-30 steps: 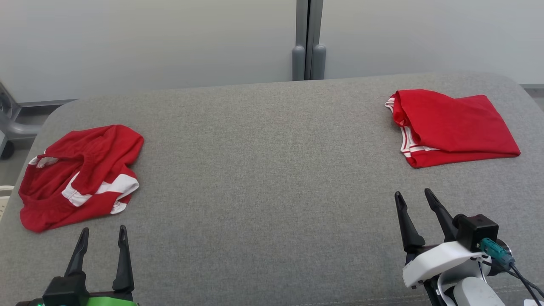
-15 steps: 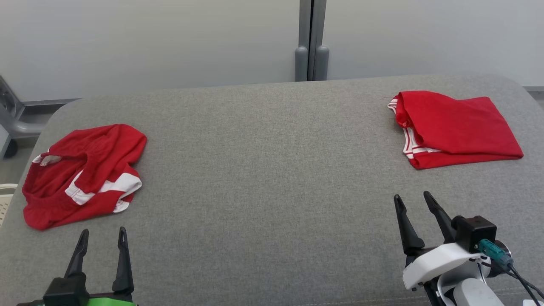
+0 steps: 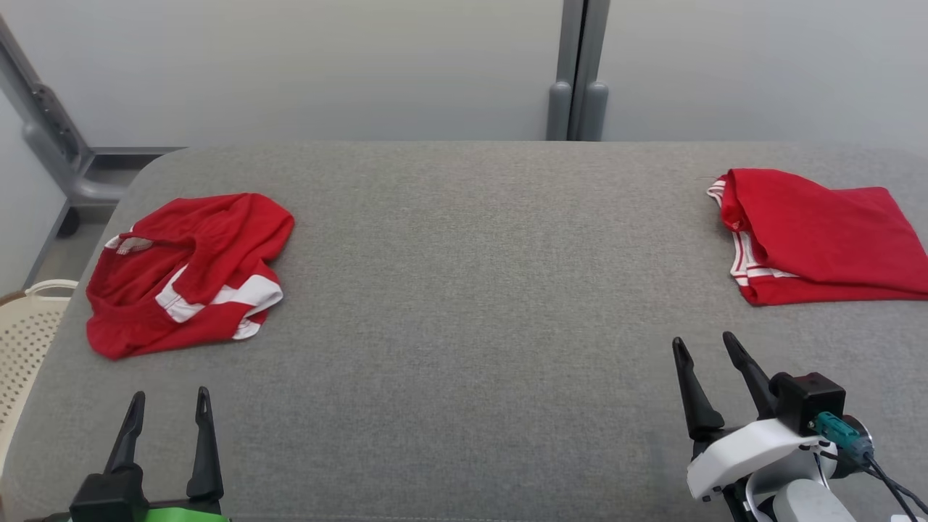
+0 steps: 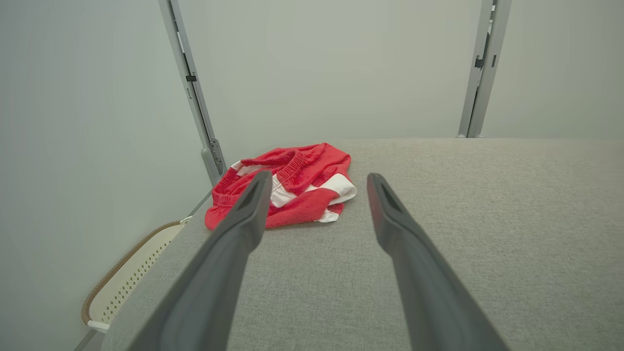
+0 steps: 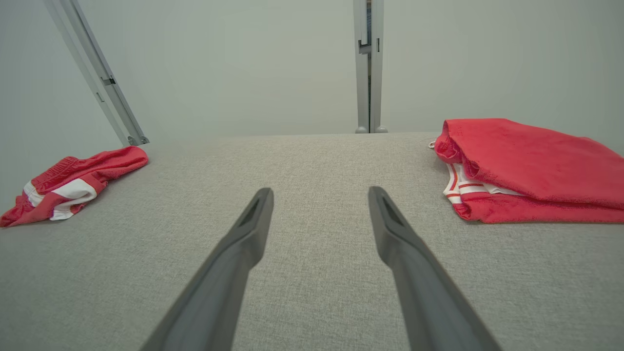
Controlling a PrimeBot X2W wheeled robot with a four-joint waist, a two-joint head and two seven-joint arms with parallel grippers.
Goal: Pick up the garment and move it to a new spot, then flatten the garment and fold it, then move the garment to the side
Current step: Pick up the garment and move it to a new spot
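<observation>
A crumpled red garment with white stripes (image 3: 188, 272) lies at the left of the grey table (image 3: 464, 290); it also shows in the left wrist view (image 4: 292, 183) and the right wrist view (image 5: 73, 183). A folded red garment with white trim (image 3: 819, 235) rests at the far right (image 5: 526, 168). My left gripper (image 3: 168, 397) stands open near the front edge, just short of the crumpled garment (image 4: 317, 178). My right gripper (image 3: 705, 341) is open at the lower right, holding nothing (image 5: 319, 192).
A cream perforated basket (image 3: 25, 333) stands beside the table's left edge (image 4: 126, 273). Grey wall panels with a vertical post (image 3: 576, 72) rise behind the table. Bare grey fabric lies between the two garments.
The head camera has turned left, so the whole scene shifted right and the basket came into view. Both grippers stay open in about the same place; the garments lie as before.
</observation>
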